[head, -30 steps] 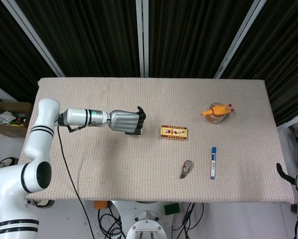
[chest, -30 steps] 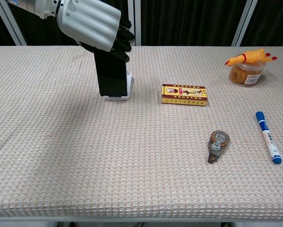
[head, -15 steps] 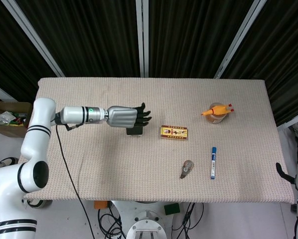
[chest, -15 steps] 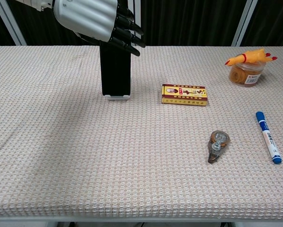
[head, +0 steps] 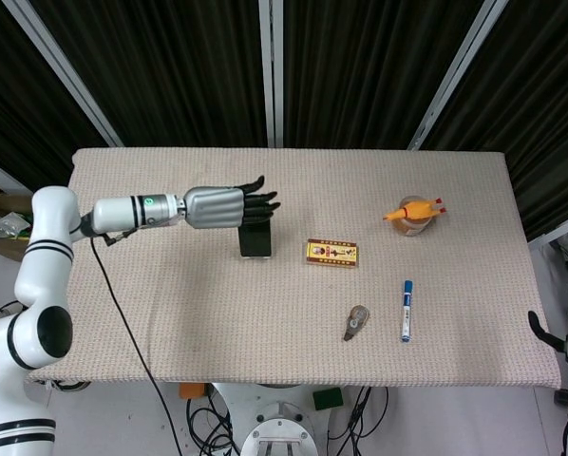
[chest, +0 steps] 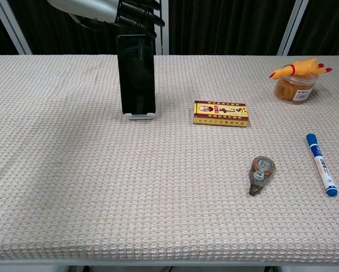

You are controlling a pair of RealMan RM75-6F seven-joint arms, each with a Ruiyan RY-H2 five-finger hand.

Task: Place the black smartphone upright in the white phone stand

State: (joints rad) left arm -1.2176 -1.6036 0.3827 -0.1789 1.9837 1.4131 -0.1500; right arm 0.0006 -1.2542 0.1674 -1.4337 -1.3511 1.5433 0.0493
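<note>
Smartphone (chest: 136,74) upright in stand (chest: 139,116); no writing legible

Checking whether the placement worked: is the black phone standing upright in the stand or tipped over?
Upright: the black smartphone stands on end in the white phone stand, and the left hand holds nothing.

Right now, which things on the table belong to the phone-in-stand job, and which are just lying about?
Job: phone, upright in the stand; left hand, open above it.

Lying about: card box, correction tape, blue marker, rubber chicken on a jar.
</note>
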